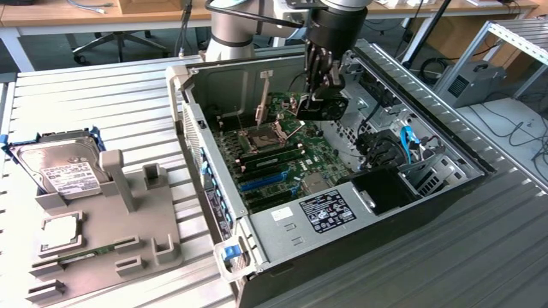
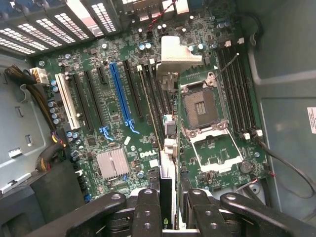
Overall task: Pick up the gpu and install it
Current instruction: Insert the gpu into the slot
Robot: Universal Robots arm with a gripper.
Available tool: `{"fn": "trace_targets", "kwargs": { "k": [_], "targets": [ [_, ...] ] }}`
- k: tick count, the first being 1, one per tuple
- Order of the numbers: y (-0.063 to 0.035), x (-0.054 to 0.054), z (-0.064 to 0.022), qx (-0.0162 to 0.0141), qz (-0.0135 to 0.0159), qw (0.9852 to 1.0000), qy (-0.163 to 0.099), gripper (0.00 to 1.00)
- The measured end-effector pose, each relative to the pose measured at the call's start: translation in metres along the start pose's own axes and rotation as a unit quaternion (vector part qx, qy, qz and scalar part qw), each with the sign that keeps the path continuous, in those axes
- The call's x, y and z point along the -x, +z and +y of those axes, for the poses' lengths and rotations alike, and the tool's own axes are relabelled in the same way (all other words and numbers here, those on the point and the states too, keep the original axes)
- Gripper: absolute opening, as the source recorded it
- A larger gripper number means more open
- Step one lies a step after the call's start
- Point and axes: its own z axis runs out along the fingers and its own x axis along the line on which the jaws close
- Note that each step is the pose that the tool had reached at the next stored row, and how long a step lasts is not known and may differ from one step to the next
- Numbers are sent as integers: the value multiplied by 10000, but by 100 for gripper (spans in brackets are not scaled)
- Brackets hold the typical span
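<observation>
My gripper (image 1: pixel 323 90) hangs inside the open computer case (image 1: pixel 411 192), above the green motherboard (image 1: pixel 274 157). It is shut on the gpu (image 1: pixel 325 107), whose black round fan shroud shows below the fingers. In the wrist view the gpu (image 2: pixel 168 170) appears edge-on between the black fingers (image 2: pixel 148 212), its silver end bracket (image 2: pixel 177 53) pointing away from the camera. The card hovers clear of the board, over the region between the blue slot (image 2: pixel 121 96) and the bare CPU socket (image 2: pixel 201 106).
A silver hard drive (image 1: pixel 56 165) and a grey holder fixture (image 1: pixel 111 237) sit on the table at the exterior view's left. Case walls, a drive cage (image 1: pixel 428 173) and cables (image 1: pixel 409 141) surround the board. Black slots (image 2: pixel 84 98) and a small heatsink (image 2: pixel 112 163) lie on the motherboard.
</observation>
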Motion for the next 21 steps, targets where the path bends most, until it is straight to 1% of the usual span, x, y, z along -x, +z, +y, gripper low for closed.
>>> {"fn": "trace_targets", "kwargs": {
  "k": [21],
  "targets": [
    [0, 0, 0, 2, -4, 9999, -144, 26]
  ]
}}
